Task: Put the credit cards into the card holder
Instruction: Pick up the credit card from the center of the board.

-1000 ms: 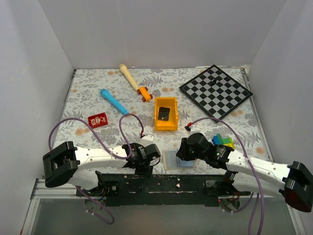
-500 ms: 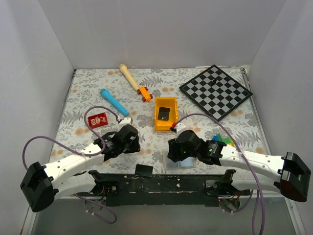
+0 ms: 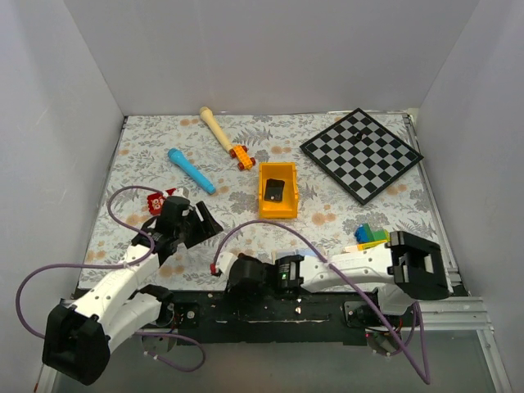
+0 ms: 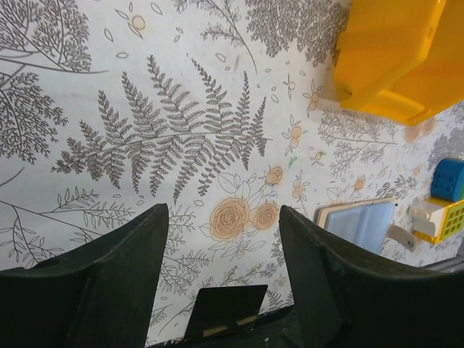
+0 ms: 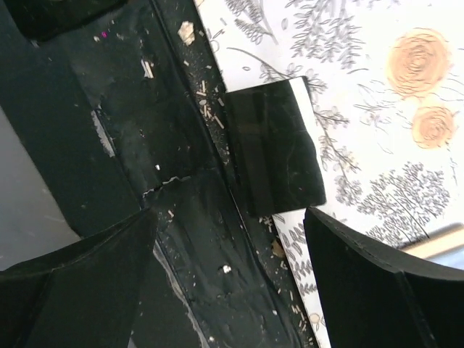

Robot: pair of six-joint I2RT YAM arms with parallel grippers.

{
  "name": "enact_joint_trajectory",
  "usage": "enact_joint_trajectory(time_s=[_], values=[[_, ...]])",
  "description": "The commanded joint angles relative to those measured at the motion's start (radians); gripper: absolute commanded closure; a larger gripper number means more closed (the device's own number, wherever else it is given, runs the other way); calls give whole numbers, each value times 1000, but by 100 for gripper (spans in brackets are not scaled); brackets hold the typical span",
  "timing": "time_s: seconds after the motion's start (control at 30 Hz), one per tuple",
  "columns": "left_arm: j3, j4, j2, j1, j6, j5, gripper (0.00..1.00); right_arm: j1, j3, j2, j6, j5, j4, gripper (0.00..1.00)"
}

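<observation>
Left gripper (image 4: 221, 217) hangs with jaws wide, nothing between them. The card holder (image 4: 360, 225) lies at the lower right of its wrist view, blue-grey lining showing. Right gripper (image 5: 230, 216) is spread wide too, above a black card (image 5: 274, 145) at frame centre, straddling the table (image 4: 181, 109) edge. A red card (image 3: 154, 201) lies mid-left in the top view, just beside the left gripper.

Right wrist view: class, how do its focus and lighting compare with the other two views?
Right wrist view: black card sharp with a faint sheen, the near fingers dark and soft. Left wrist view: fern print crisp, fingers featureless black. Top external view: even light, soft shadows, no glare on the checkerboard.
</observation>
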Motion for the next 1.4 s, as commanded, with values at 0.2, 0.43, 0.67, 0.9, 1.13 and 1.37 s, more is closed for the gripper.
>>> enact_joint_trajectory(time_s=[0.2, 0.43, 0.67, 0.9, 1.13, 1.37], values=[[4, 22, -34, 119, 92, 139, 37, 88, 155, 184, -189, 220, -89, 12], [-15, 28, -42, 134, 92, 148, 37, 89, 160, 205, -212, 231, -69, 13], [-18, 25, -42, 146, 103, 155, 36, 88, 165, 245, -227, 205, -56, 14], [-9, 30, -31, 153, 106, 163, 36, 88, 188, 291, -245, 200, -46, 15], [-12, 30, -34, 157, 110, 165, 36, 89, 195, 325, -251, 193, -43, 17], [-12, 32, -34, 160, 109, 165, 36, 88, 191, 360, -253, 206, -37, 23]])
